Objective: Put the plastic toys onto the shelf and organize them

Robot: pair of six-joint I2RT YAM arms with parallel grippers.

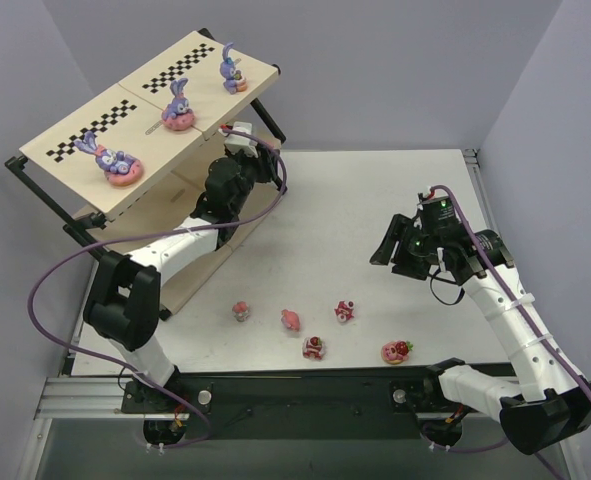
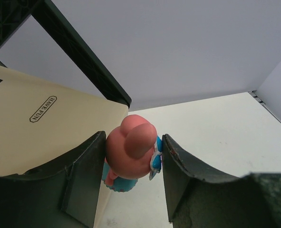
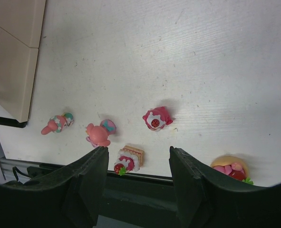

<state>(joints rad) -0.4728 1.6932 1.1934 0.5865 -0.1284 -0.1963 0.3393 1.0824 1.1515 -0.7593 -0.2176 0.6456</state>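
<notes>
**A:** Which step is in hand?

**B:** A placement. 3 purple bunnies (image 1: 178, 108) are seen standing on the top board of the shelf (image 1: 258, 70). At the shelf's right end, a pink figure (image 2: 130, 154) is clamped between the fingers of the left gripper (image 1: 237, 134), not yet on a board.

**A:** What is called for next?

**B:** Probably the figure is to be carried over a board, lowered upright and let go. 5 pink toys (image 1: 314, 347) are left on the table (image 1: 375, 200). Above it the right gripper (image 1: 403, 252) is held spread, with nothing gripped.
</notes>
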